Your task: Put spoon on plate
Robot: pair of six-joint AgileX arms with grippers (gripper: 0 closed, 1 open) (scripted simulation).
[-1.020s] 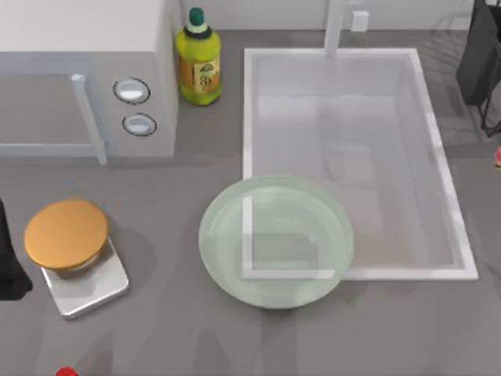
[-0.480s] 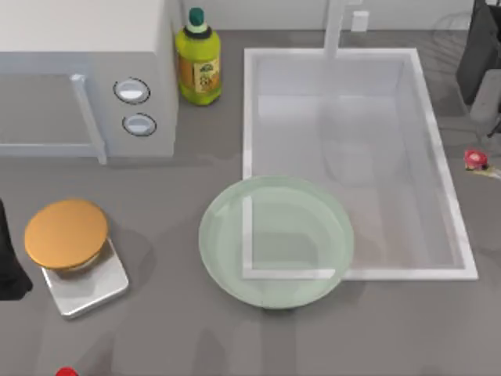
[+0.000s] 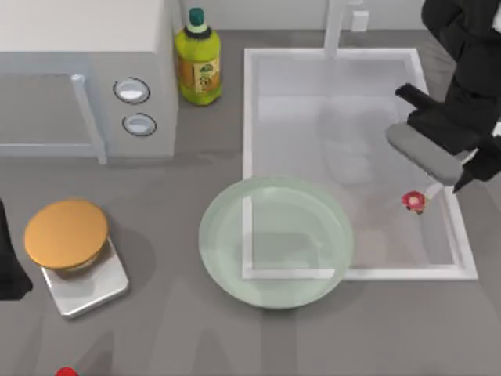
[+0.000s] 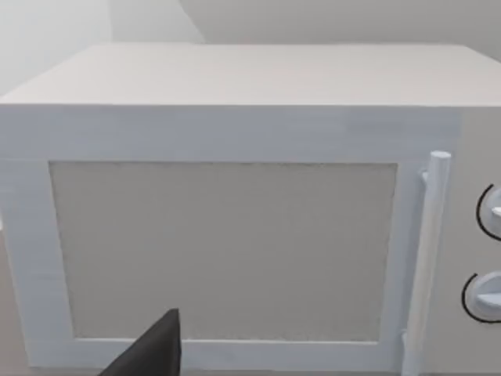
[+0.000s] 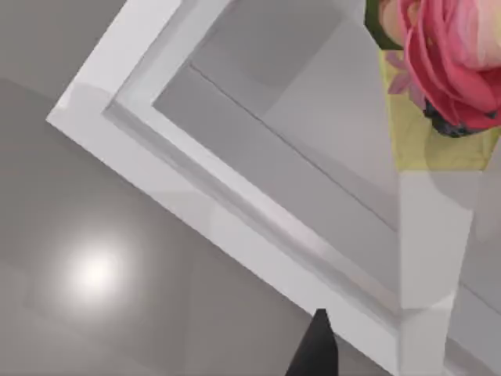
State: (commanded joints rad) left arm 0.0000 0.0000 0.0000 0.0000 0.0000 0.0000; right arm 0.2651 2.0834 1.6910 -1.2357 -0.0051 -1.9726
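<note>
The spoon's red spotted knob (image 3: 412, 201) hangs over the right part of the sink. Its thin handle runs up to my right gripper (image 3: 448, 182), and the bowl is hidden under the arm. My right gripper is shut on the spoon, to the right of the plate and apart from it. The plate (image 3: 213, 235) is a wide pale green dish lying over the sink's front left corner, with nothing on it. My left arm (image 3: 8, 266) stays parked at the table's left edge.
A white sink (image 3: 254, 117) fills the right half. At the back left stand a microwave (image 3: 86, 70) and a yellow-green bottle (image 3: 197, 66). An orange disc on a steel base (image 3: 66, 235) sits front left. A small red thing (image 3: 66, 373) shows at the front edge.
My right arm has swung in from the right edge over the sink. The spoon's red knob has travelled with it, leftward and toward the front.
</note>
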